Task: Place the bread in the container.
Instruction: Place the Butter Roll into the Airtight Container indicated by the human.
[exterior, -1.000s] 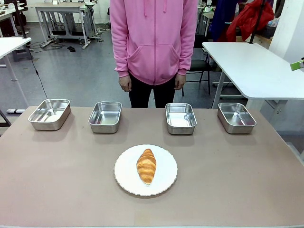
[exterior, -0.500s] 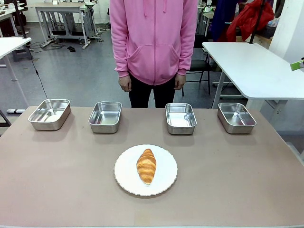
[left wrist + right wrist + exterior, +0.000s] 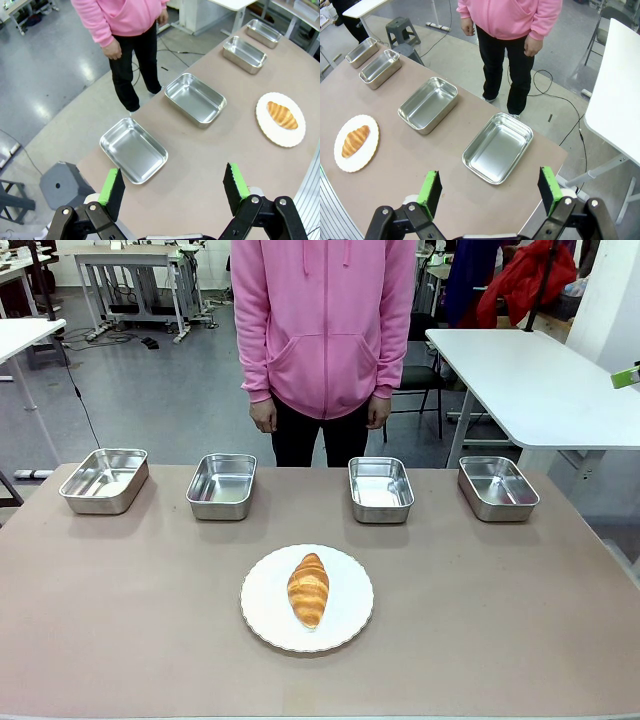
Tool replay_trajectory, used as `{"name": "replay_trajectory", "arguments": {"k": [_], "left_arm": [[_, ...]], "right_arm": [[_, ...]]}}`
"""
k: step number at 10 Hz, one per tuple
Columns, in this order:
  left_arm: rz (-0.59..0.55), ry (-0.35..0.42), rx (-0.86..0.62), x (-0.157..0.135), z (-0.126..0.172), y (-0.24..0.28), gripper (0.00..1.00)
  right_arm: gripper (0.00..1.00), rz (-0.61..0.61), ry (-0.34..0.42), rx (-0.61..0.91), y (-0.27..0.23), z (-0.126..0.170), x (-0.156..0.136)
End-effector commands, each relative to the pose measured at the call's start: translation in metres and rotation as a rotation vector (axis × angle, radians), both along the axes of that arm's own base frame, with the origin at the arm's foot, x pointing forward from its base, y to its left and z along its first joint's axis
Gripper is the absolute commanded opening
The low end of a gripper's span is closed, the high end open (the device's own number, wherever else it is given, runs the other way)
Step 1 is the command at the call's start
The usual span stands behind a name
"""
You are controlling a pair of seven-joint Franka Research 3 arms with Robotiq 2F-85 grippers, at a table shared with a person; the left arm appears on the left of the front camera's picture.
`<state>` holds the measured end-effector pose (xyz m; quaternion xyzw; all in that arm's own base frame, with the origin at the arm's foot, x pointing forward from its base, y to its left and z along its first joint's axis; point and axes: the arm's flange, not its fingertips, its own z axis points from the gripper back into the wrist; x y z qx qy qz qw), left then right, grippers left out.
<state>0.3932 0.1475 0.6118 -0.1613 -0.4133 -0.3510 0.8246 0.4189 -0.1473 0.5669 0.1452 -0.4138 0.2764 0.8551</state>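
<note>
Brown table (image 3: pixel 120 620): croissant (image 3: pixel 308 589) on white plate (image 3: pixel 262 612), lengthwise toward the person (image 3: pixel 322 330)

white plate (image 3: pixel 352 612), person (image 3: pixel 322 330) in pink hoodie

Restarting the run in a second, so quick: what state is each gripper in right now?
Left gripper: open, holding nothing.
Right gripper: open, holding nothing.
</note>
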Motion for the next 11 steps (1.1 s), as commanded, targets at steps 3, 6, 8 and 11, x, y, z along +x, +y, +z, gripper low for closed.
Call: {"name": "replay_trajectory", "arguments": {"k": [3,6,8,11], "left_arm": [[-0.008,-0.007,-0.003,-0.0009,0.0012,-0.0012,1.0],[-0.008,-0.007,-0.003,-0.0009,0.0012,-0.0012,1.0],[-0.008,-0.007,-0.003,-0.0009,0.0012,-0.0012,1.0],[-0.008,-0.007,-0.003,-0.0009,0.0012,-0.0012,1.0]], "right_arm": [[1.0,0.015,-0.024,0.014,-0.0014,-0.0005,0.0027],[1.0,0.015,-0.024,0.014,-0.0014,-0.0005,0.0027],[1.0,0.015,-0.024,0.014,-0.0014,-0.0005,0.0027],[1.0,0.015,-0.024,0.014,-0.0014,-0.0005,0.0027]]}}
